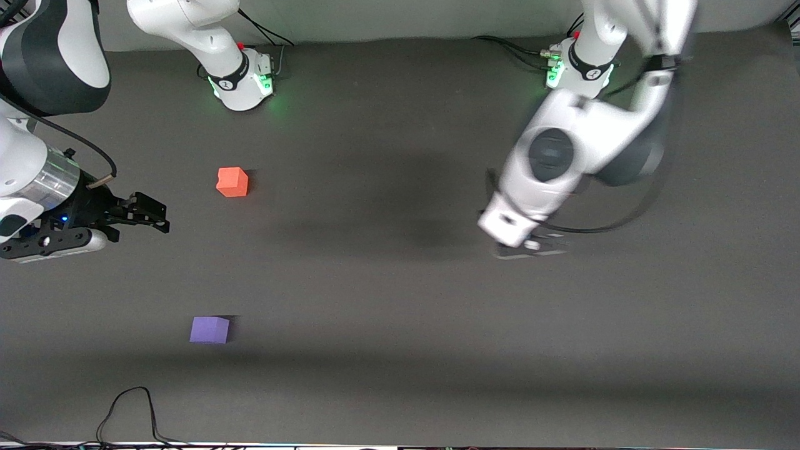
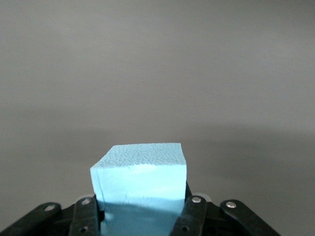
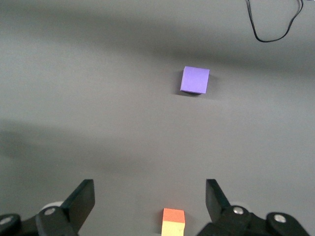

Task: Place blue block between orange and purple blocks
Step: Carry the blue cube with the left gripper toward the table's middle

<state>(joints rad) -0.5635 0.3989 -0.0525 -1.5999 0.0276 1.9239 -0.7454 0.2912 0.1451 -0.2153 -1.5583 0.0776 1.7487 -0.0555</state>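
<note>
While the right gripper (image 3: 150,201) waits open, the left gripper (image 2: 142,209) clamps the blue block (image 2: 140,174).

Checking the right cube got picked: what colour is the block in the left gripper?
Light sky blue block, clearest in the left wrist view.

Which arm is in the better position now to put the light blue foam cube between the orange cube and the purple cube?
Left. The left gripper already holds the light blue foam cube. The right gripper is open and empty beside the orange cube and purple cube.
</note>
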